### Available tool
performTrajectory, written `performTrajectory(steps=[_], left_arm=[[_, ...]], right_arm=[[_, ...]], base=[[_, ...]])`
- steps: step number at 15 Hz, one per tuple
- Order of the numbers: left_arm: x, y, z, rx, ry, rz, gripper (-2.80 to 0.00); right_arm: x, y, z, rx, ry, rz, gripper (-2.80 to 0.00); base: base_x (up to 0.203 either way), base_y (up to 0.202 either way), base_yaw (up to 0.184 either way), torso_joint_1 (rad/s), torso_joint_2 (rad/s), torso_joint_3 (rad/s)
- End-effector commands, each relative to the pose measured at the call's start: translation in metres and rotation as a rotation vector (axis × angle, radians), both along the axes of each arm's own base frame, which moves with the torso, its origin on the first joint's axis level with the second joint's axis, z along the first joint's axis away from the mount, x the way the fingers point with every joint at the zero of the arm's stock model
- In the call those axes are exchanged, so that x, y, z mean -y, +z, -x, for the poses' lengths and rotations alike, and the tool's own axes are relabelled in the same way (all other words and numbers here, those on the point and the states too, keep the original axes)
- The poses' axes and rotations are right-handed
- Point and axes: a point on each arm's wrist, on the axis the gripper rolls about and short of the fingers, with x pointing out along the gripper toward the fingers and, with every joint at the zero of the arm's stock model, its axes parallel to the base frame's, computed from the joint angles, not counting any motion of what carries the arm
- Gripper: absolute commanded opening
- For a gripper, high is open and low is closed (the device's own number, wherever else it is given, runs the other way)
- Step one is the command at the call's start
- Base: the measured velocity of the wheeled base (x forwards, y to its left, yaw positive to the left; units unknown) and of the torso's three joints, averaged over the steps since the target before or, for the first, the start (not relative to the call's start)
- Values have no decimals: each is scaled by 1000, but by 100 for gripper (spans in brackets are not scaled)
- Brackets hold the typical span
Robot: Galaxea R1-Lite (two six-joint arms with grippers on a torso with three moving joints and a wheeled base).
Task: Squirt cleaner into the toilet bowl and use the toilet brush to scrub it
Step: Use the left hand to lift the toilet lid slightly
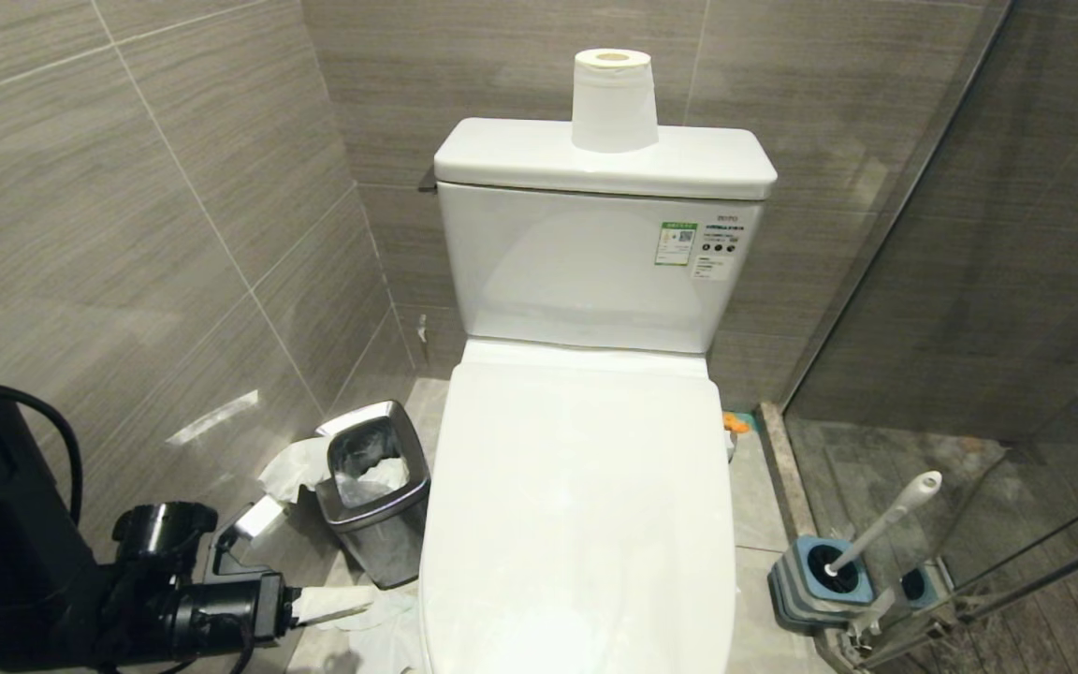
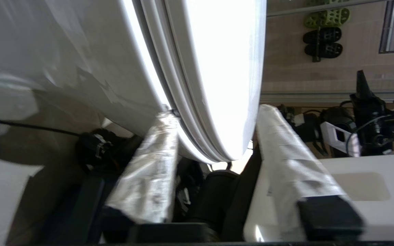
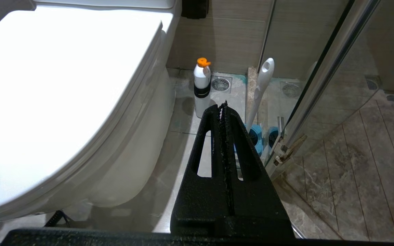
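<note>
At the toilet's seven o'clock edge, the left gripper (image 2: 214,143) has its fingers parted astride the shut lid's (image 1: 586,505) rim, lifting not begun. The right gripper (image 3: 222,112) is pinched shut and empty. Bowl hidden; bottle (image 3: 202,87) and brush (image 1: 885,520) wait unused at four o'clock.

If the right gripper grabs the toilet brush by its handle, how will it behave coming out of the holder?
The toilet brush leans in its holder, so it probably sits loose and lifts free. The slim handle looks like smooth plastic, likely light but somewhat slippery. Gripped near the knob, the hidden head may swing and the low holder could shift.
</note>
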Motion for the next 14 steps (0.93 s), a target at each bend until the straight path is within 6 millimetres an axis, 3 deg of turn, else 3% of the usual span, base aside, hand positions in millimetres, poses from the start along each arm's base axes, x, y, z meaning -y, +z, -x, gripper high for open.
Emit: performTrajectory(steps=[1, 8, 14], left_arm=[[-2, 1, -2, 18, 3, 4, 0], [-1, 8, 4, 10, 5, 2, 0], [21, 0, -1, 17, -49, -72, 0]], right_arm=[[0, 0, 0, -1, 0, -1, -280], [0, 0, 0, -1, 0, -1, -280], [0, 0, 0, 0, 0, -1, -280]], base=[[0, 0, 0, 0, 0, 0], [0, 0, 0, 0, 0, 0], [0, 0, 0, 0, 0, 0]])
